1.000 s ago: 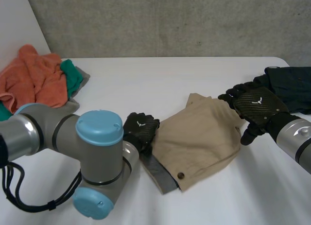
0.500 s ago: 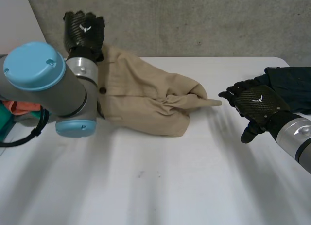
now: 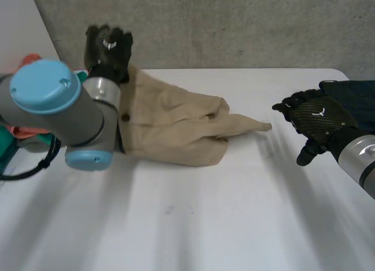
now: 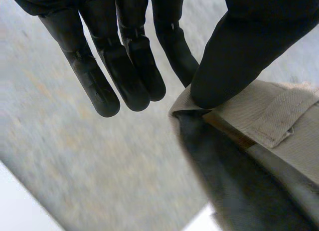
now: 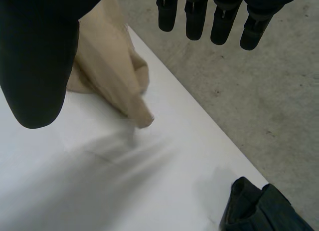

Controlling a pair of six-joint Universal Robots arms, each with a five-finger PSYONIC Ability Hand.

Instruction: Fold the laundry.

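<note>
Head view: left hand [image 3: 108,45] is up at far left w/ the tan garment [image 3: 176,127] hanging from it and draped right across the white table [image 3: 205,224], its tip pointing at the right hand [image 3: 313,122], which hovers just beside a dark garment [image 3: 351,95] at far right. Left wrist view: thumb clamps the garment's waistband corner [image 4: 269,121] against the nearest finger, other fingers [image 4: 124,66] straight. Right wrist view: right hand [image 5: 35,51] spread, fingers & thumb well apart, nothing in it; garment tip lies on the table near it.
</note>
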